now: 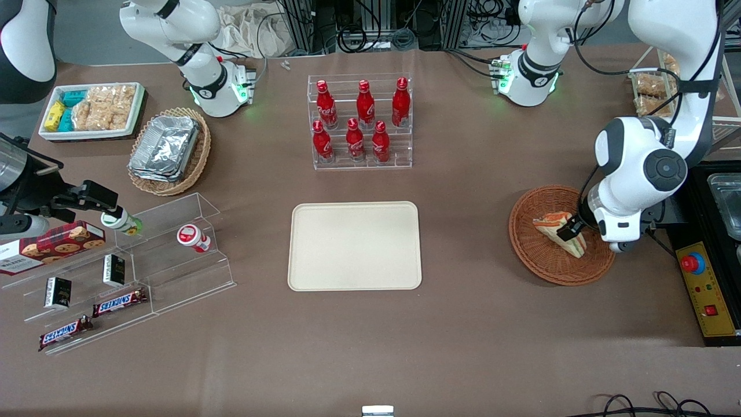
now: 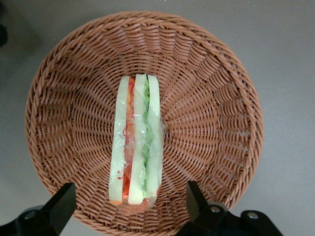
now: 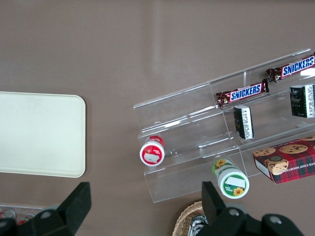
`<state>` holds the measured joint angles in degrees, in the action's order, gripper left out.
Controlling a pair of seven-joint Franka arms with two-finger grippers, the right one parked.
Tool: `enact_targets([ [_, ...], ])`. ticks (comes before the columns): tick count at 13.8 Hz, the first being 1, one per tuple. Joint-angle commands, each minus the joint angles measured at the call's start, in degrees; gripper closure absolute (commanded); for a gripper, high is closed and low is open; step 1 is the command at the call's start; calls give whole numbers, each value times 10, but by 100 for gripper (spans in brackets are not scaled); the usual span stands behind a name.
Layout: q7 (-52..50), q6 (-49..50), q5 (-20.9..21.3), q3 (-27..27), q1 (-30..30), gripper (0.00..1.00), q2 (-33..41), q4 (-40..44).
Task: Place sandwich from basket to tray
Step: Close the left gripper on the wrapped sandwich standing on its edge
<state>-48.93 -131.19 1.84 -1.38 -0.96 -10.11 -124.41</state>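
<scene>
Item: sandwich [image 2: 136, 142], lying in the basket [image 1: 535, 255], right of frame in the front view. Tool [image 2: 132, 206] spread apart astride it. I lower squarely, close gently; tray [image 1: 355, 245] waits centre-desk.

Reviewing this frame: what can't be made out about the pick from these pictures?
- Contact: the hand is open, one finger on each side of the sandwich; the fingertips are above the basket, not touching it.
- Front view: the arm covers part of the basket and the hand's height over it.
- Tray: its nearest edge is cut off in the right wrist view.
</scene>
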Motion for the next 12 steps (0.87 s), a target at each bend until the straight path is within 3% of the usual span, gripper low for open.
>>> enact_targets([
  [1,-13,-41,10,-1,10,1,5,-25],
  [12,-13,-162,7,-3,9,1,-26,-79],
])
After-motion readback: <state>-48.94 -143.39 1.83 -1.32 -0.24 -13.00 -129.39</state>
